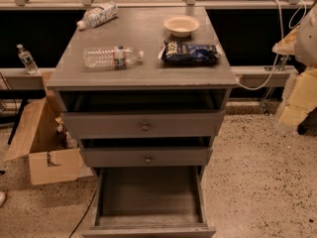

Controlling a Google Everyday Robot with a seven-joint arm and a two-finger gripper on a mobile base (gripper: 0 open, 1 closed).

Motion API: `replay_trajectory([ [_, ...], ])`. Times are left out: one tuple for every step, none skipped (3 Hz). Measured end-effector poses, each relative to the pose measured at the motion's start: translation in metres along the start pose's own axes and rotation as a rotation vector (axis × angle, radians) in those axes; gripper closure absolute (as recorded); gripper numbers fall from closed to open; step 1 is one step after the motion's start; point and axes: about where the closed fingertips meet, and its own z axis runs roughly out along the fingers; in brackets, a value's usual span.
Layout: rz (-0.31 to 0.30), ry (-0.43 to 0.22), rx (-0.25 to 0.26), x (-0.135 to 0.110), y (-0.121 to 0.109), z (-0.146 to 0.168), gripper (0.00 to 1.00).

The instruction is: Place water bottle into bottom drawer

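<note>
The water bottle [111, 57], clear and ribbed with a red-and-blue band and a white cap, lies on its side on the left of the grey cabinet top [143, 38]. The bottom drawer [148, 192] is pulled wide open below, and its flat dark-grey interior holds nothing. My arm shows as blurred white and yellow parts at the right edge. The gripper [293, 114] seems to hang there beside the cabinet, far from the bottle, with nothing visibly in it.
On the cabinet top are a bottle with a white-and-blue label [97, 15], a white bowl [181, 25] and a dark snack bag [190, 52]. Two upper drawers with brass knobs [145, 127] stand slightly open. An open cardboard box [39, 143] stands on the floor at left. A small bottle [26, 58] stands on the ledge.
</note>
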Motion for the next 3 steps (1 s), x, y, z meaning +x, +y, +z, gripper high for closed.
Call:
replay_trajectory([
  [0.0,-0.001,0.0,0.0,0.0,0.0,0.0],
  [-0.004,-0.051,0.015,-0.021,-0.014,0.006,0.0],
  [0.01,-0.15,0.025,-0.063,-0.044,0.021,0.0],
])
